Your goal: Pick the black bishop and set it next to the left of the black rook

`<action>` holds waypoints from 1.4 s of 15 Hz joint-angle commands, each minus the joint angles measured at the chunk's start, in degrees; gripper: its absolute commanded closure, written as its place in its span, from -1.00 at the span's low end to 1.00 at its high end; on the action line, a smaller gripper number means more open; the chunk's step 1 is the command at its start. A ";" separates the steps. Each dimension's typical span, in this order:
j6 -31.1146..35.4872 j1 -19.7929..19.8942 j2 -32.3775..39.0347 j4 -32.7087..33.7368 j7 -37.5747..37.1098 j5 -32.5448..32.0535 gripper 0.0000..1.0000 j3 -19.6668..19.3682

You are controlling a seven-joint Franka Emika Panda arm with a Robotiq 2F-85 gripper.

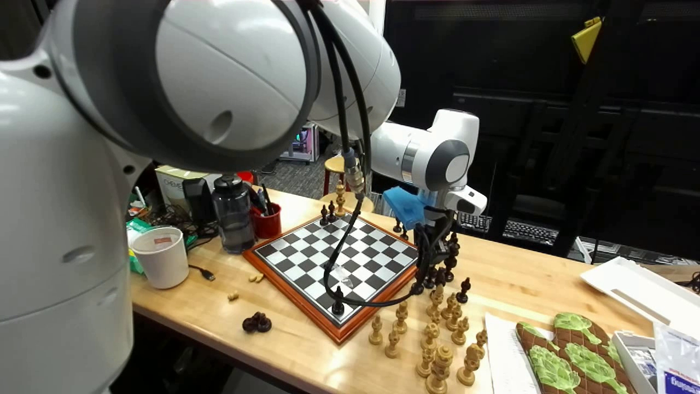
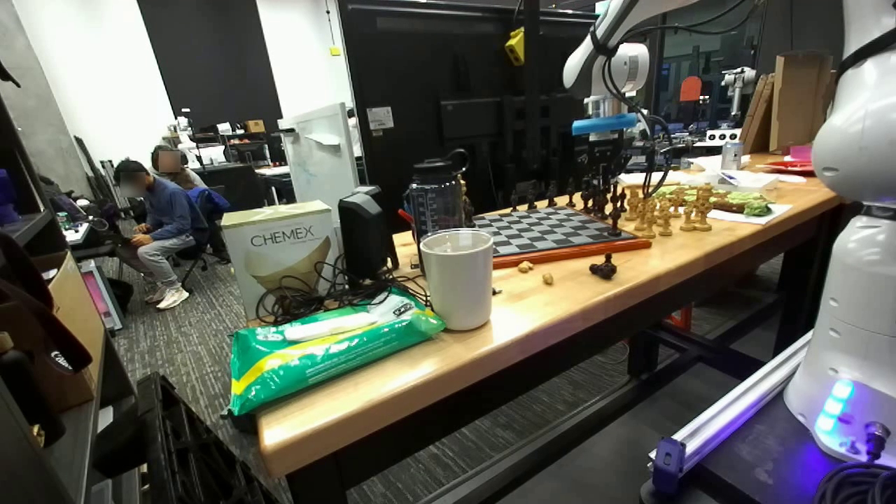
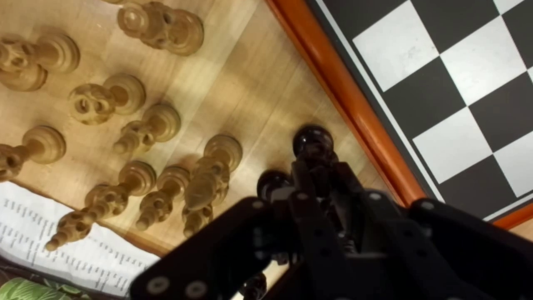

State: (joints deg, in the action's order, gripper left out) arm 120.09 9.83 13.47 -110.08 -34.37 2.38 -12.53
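Beside the chessboard (image 3: 454,100), a dark chess piece (image 3: 313,141) between the fingers (image 3: 306,208), closed on it, its base showing past them

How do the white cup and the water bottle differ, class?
The white cup looks opaque; the water bottle is dark and see-through. The cup is open-topped; the bottle has a lid. The cup is shorter than the bottle. Both stand upright on the table.

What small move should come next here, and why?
Probably a short vertical lift, if the grip proves firm: in the wrist view the fingers closely flank a black chess piece, and a second black piece stands beside it, so moving sideways might topple that neighbor.
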 commanded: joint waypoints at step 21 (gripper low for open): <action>-12.74 -0.02 -4.17 6.00 21.25 -3.04 0.91 0.67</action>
State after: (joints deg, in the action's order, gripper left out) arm 110.70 8.90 10.66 -105.60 -16.00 -0.13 -11.91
